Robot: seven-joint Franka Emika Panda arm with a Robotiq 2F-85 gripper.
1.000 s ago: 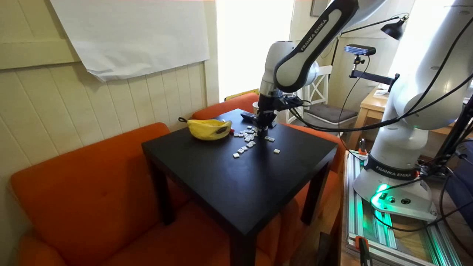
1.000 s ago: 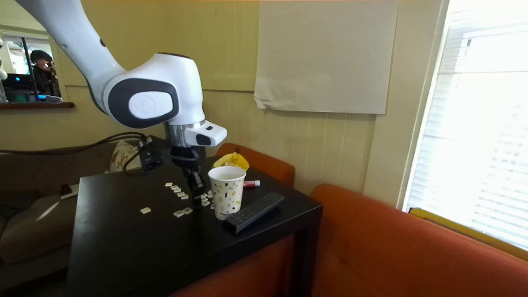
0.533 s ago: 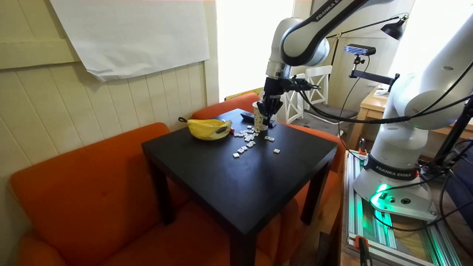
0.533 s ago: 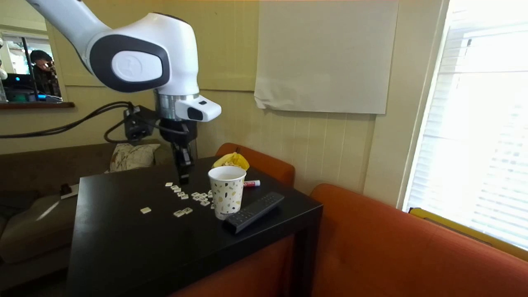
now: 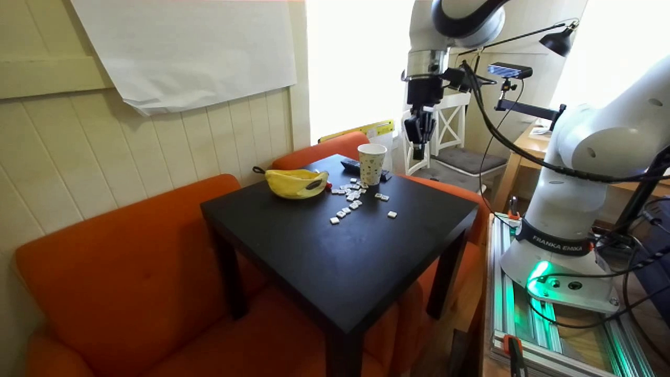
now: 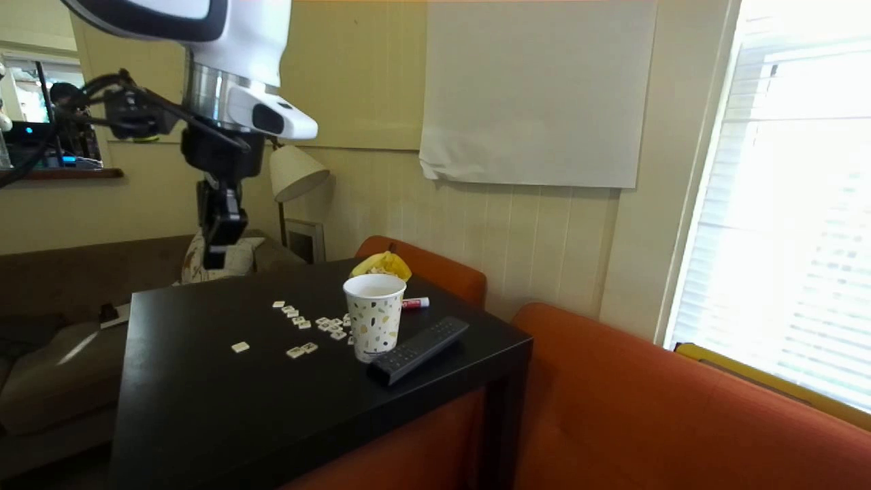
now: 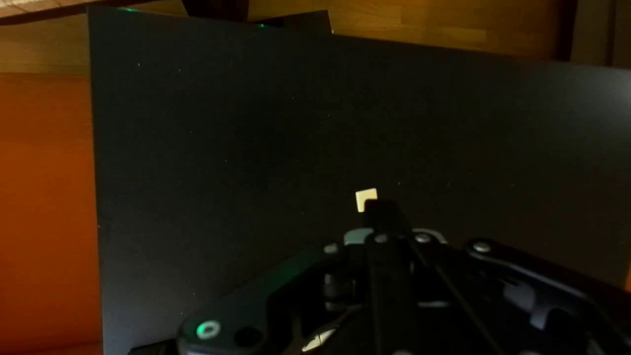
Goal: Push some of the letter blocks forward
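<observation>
Your end effector (image 6: 214, 257) hangs closed and empty above the worktop (image 5: 309, 246), where letter blocks (image 5: 351, 198) lie scattered near the cup (image 5: 371, 166). They're probably light, stiff and slippery: push low against their edges.

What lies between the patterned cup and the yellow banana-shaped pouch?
In an exterior view, scattered letter blocks lie there, and a small red item shows beside the pouch.
</observation>
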